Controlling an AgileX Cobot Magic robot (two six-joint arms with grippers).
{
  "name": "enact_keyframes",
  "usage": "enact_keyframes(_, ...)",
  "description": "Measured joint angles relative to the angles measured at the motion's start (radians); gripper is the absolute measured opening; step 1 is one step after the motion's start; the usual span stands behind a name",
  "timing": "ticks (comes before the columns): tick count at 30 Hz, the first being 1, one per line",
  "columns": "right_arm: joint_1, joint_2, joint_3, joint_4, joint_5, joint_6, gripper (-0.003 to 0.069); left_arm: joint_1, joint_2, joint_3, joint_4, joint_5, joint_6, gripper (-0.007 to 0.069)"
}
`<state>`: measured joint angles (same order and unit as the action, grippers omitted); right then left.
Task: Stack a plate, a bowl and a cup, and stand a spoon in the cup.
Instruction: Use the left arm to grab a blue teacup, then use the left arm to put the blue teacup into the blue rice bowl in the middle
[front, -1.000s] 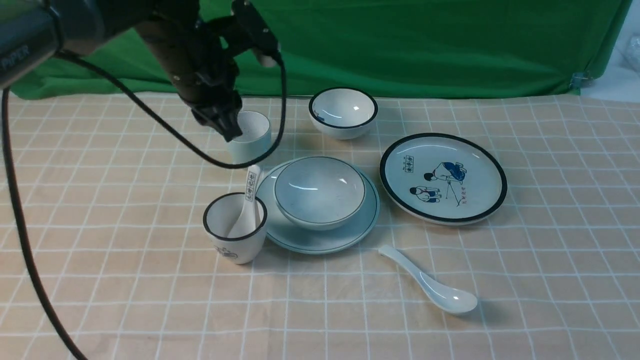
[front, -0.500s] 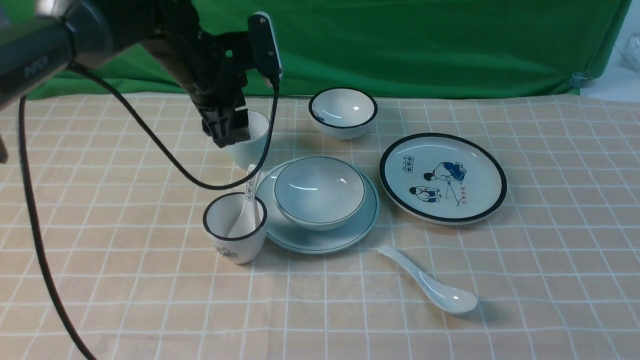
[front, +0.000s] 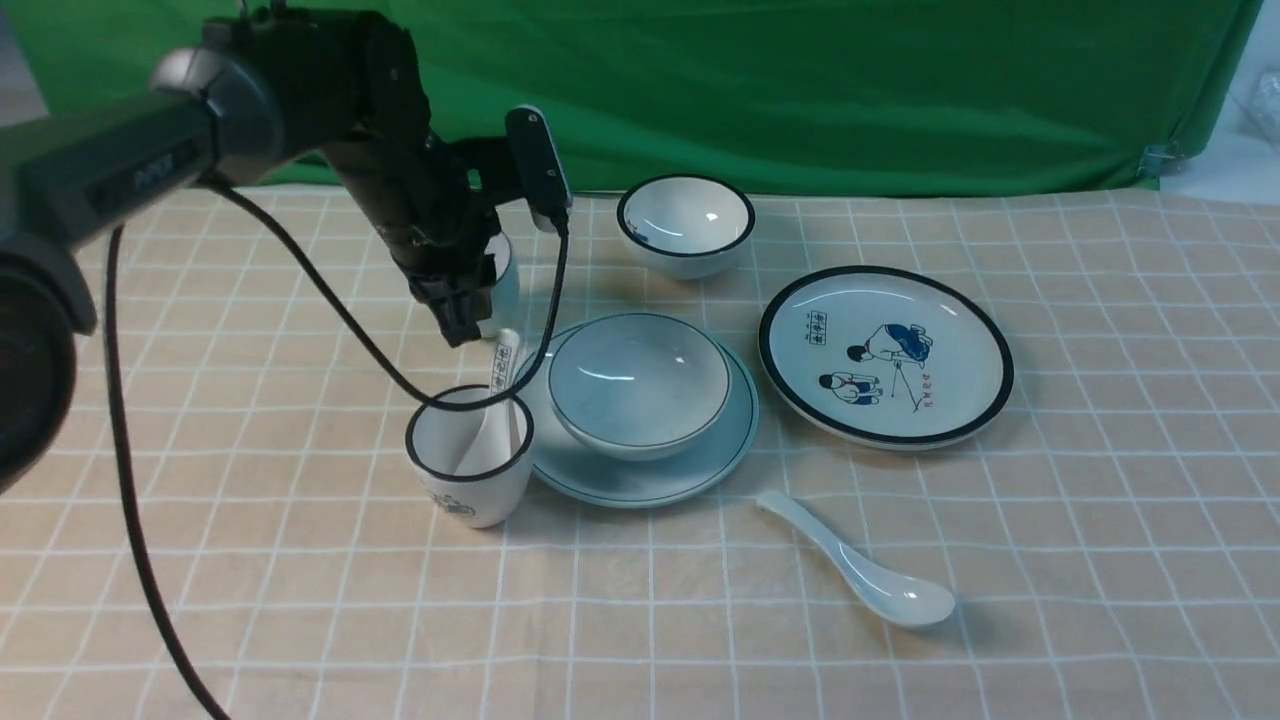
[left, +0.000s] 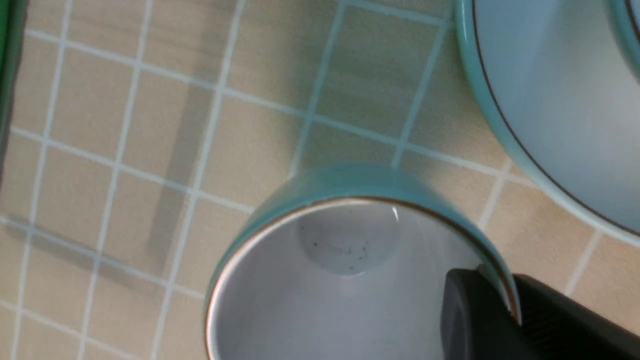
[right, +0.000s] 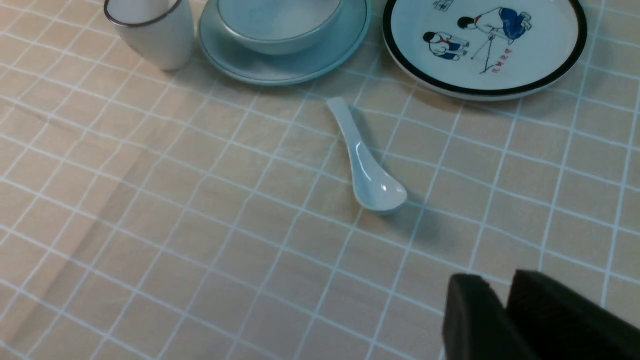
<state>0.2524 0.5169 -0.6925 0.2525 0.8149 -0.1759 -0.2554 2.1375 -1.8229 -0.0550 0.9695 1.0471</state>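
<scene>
The pale blue-grey bowl (front: 640, 385) sits in the blue-green plate (front: 700, 470) at the table's middle. The plain pale blue cup (front: 505, 285) stands just behind and left of the plate, mostly hidden by my left gripper (front: 462, 325). In the left wrist view the left gripper (left: 510, 295) is shut on the cup's (left: 350, 185) rim, one finger inside and one outside, with the plate's edge (left: 525, 75) close by. The plain white spoon (front: 870, 575) lies on the cloth in front of the plate. My right gripper (right: 505, 295) is slightly open and empty, hovering nearer than the spoon (right: 367, 165).
A black-rimmed white cup (front: 470, 455) holding a marked spoon (front: 500, 385) stands against the plate's left edge, just in front of the held cup. A small black-rimmed bowl (front: 686, 225) is at the back. A cartoon plate (front: 886, 355) lies at the right. The left arm's cable loops over the black-rimmed cup.
My left arm has come down and a little toward the camera at the pale blue cup. Its fingers now cover most of the cup. The other dishes have not moved.
</scene>
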Motion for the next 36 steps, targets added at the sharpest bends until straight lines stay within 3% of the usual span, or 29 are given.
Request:
enact_keyframes(3, 0.000, 0.000, 0.000, 0.000, -0.001, 0.000, 0.0144, -0.033, -0.082, 0.003, 0.055, 0.062, -0.093, 0.0039)
enact_keyframes(6, 0.000, 0.000, 0.000, 0.001, -0.010, 0.000, 0.0144, -0.112, -0.181, 0.002, 0.031, 0.098, -0.152, 0.0039)
enact_keyframes(12, 0.000, 0.000, 0.000, 0.001, -0.014, 0.000, 0.0144, -0.254, -0.193, -0.002, 0.012, 0.125, -0.171, 0.0039)
enact_keyframes(16, 0.000, 0.000, 0.000, 0.001, 0.008, 0.000, 0.0144, -0.360, -0.104, -0.002, 0.090, 0.129, -0.183, 0.0039)
enact_keyframes(31, 0.000, 0.000, 0.000, 0.001, 0.064, 0.000, 0.0162, -0.360, -0.001, -0.002, 0.135, 0.087, -0.183, 0.0042)
enact_keyframes(34, 0.000, 0.001, 0.000, 0.001, 0.064, 0.003, 0.0198, -0.357, 0.001, -0.002, 0.133, 0.076, -0.183, 0.0064)
enact_keyframes(36, 0.000, 0.024, -0.008, 0.001, 0.072, 0.005, 0.0287, -0.355, 0.001, -0.002, 0.133, 0.074, -0.183, 0.0115)
